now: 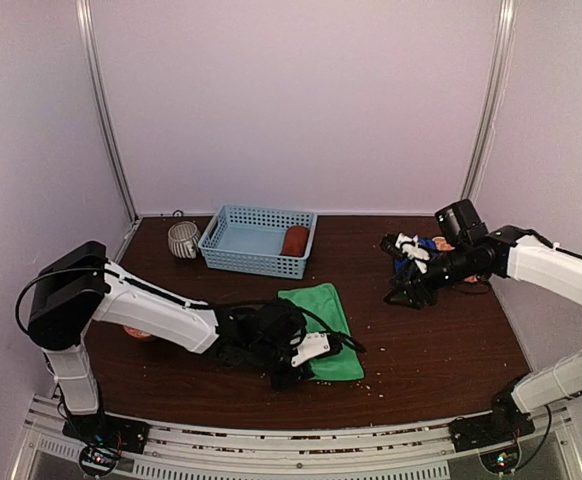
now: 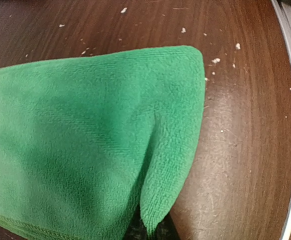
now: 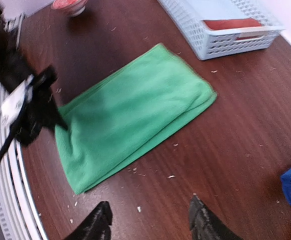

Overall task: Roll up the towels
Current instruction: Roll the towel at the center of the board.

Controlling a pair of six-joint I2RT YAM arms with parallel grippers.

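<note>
brown tabletop (image 1: pixel 441 350): left claw (image 1: pixel 296 372) clenched on green towel (image 1: pixel 321 310) corner, right claw (image 3: pixel 149 206) spread apart, basket (image 1: pixel 256 262) and mug (image 1: pixel 183 240) behind.

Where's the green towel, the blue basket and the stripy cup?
green towel (image 3: pixel 135 115): right wrist view, middle of the cloth.
blue basket (image 1: pixel 256 264): top view, its near wall.
stripy cup (image 1: pixel 183 241): top view, its side.

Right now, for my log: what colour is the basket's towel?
Rust-red towel; clearest in right wrist view.
</note>
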